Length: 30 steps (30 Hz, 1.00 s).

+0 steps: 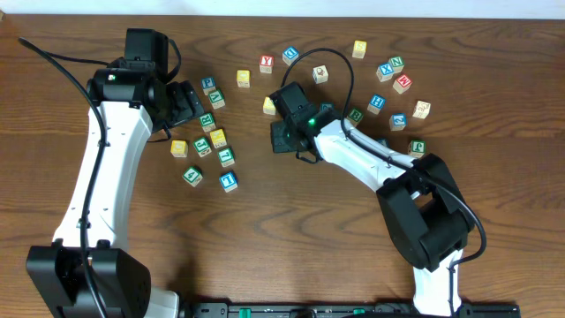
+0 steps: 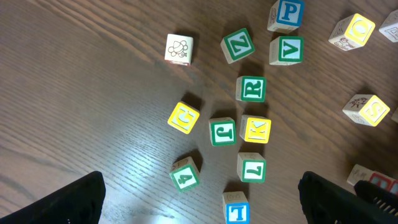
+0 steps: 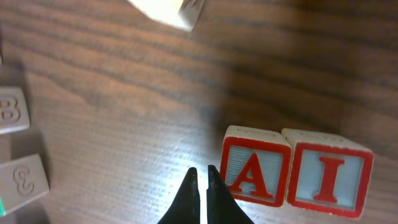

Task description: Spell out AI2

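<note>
In the right wrist view the red-framed "A" cube (image 3: 256,165) and the red "I" cube (image 3: 328,173) stand touching side by side on the table, A on the left. My right gripper (image 3: 200,173) is shut and empty, with its tips just left of the A cube. In the overhead view the right gripper (image 1: 281,122) covers both cubes. I cannot pick out the blue "2" cube among the small blue-framed cubes. My left gripper (image 2: 202,205) is open and empty above a group of cubes, and it also shows in the overhead view (image 1: 190,104).
A blue letter cube (image 2: 236,211) lies near the left gripper, with green "4" (image 2: 185,175), "L" (image 2: 252,168) and "J" (image 2: 222,132) cubes nearby. The red "Y" cube (image 1: 267,64) sits at the back. Several more cubes are scattered at the right (image 1: 399,121). A pale cube (image 3: 163,12) lies ahead of the right gripper.
</note>
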### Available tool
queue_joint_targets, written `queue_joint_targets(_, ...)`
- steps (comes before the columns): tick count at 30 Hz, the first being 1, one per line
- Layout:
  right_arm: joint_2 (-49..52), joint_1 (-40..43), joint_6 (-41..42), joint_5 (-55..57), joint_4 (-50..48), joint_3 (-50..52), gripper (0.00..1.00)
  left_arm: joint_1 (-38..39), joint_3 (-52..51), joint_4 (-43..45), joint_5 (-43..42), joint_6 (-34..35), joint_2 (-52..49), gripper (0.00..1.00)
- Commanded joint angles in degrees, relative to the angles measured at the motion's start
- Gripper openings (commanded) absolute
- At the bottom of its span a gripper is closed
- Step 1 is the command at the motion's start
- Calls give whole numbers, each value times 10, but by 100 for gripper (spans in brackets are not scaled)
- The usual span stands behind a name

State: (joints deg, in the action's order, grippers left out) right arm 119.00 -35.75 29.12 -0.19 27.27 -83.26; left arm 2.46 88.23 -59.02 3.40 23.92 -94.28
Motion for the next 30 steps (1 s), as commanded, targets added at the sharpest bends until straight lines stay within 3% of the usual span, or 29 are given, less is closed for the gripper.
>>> queue_joint_targets(1,10,6,7,18,-9,-2,1,0,5,-3,12,-3,-1,98)
queue_joint_targets(11,-33,13,-4,18,-3,-8,1,0,5,-3,12,-3,-1,98)
queue_joint_targets(19,-57,59,69,47,73,-8,1,0,5,-3,12,-3,-1,98)
queue_joint_targets(24,-57,65,68,33,67,-8,1,0,5,-3,12,-3,-1,98)
queue_joint_targets(30,-57,70,75,92,88,-6,1,0,5,-3,12,-3,-1,98)
